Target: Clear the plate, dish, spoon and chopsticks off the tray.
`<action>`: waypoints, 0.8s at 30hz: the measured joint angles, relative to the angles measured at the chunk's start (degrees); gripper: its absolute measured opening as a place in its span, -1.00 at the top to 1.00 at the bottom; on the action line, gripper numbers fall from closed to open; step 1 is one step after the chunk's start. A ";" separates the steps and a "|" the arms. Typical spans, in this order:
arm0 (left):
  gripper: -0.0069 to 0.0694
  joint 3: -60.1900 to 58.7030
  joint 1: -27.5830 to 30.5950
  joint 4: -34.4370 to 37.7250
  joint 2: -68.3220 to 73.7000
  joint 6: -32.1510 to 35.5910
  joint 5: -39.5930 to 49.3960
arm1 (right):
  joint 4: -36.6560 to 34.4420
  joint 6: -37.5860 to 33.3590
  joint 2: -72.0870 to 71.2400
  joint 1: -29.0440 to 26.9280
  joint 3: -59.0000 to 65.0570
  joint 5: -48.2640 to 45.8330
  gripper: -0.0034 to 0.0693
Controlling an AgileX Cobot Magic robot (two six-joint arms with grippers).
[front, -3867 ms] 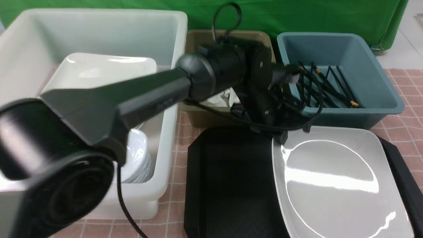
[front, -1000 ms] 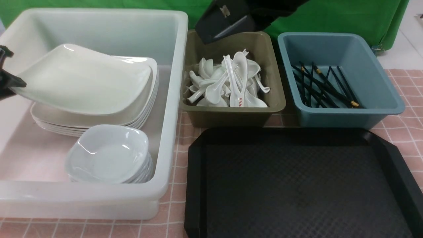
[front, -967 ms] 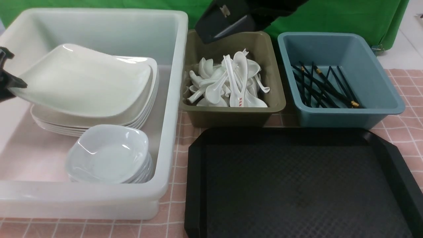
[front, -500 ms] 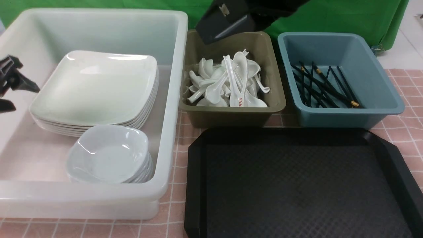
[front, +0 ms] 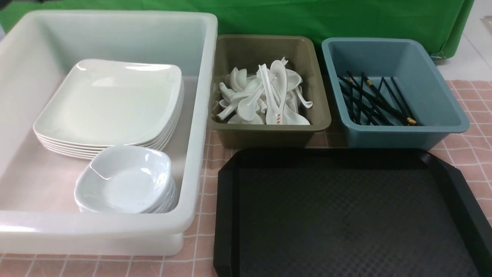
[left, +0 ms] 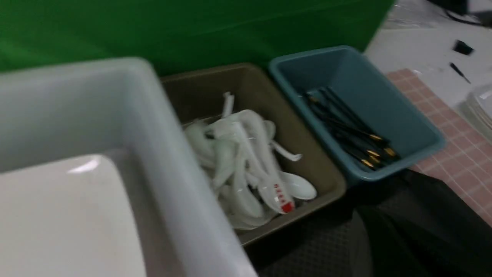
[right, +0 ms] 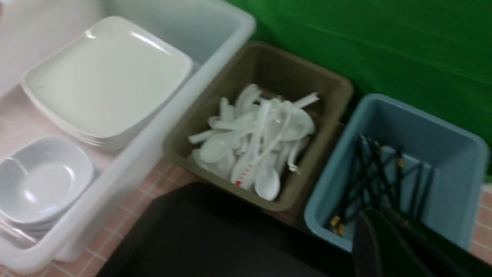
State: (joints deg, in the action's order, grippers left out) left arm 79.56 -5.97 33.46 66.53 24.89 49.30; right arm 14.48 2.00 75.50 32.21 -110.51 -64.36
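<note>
Your tray [front: 346, 215] lies bare across all that the front view shows of it. The plate [front: 111, 102] sits squarely on top of the stack in the white bin [front: 198, 127], just beside the piled dishes [front: 125, 181]. The spoon [front: 278, 115], red marks showing, rests among others in the olive bin [front: 269, 138]; chopsticks [front: 384, 104] lie crossed in the blue bin [front: 396, 136], yours not to be told from the rest. Left gripper [left: 399, 238] and right gripper [right: 407, 238] are pressed together, pinching nothing that you can see. The job looks finished. Your likeliest trouble is a low sweep of the left arm over the white bin, which could catch the plate's edge and slide the stack into the dishes. A careless pass above the olive bin could tip out a loosely heaped spoon.
</note>
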 joint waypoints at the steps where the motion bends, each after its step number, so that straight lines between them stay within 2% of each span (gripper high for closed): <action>1: 0.85 -0.24 -1.35 -0.44 -1.41 -0.22 -0.15 | 0.00 0.34 -0.68 0.00 0.80 0.22 0.82; 2: 0.85 -3.24 -6.91 -4.09 -7.98 -2.19 -0.95 | 2.04 2.72 -7.14 0.00 9.99 4.47 0.82; 4: 0.85 -5.08 -9.45 -5.85 -11.66 -3.46 -1.52 | 2.47 3.87 -11.06 0.00 15.28 8.44 0.82; 7: 0.85 -13.17 -14.97 -9.81 -24.52 -6.82 -4.48 | 3.21 7.37 -26.09 0.00 35.04 26.31 0.82; 9: 0.85 -16.70 -15.63 -10.60 -28.03 -7.56 -5.50 | 3.22 8.35 -30.35 0.00 42.09 31.01 0.82; 11: 0.85 -25.95 -15.91 -13.47 -37.24 -11.62 -8.38 | 3.42 9.31 -41.77 0.00 57.41 42.38 0.82; 15: 0.85 -37.77 -15.91 -18.43 -48.02 -17.45 -12.24 | 3.42 9.37 -54.50 0.00 74.62 53.11 0.82; 20: 0.84 -50.47 -15.91 -19.57 -56.63 -20.72 -16.54 | 3.31 9.76 -64.81 0.00 87.06 62.48 0.81; 24: 0.83 -55.24 -15.91 -19.63 -58.63 -21.05 -19.43 | 3.31 9.76 -68.04 0.00 89.17 65.46 0.75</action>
State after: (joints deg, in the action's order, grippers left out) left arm 24.32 -21.88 13.84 7.90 3.83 29.87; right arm 17.79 11.76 7.46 32.21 -21.33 1.10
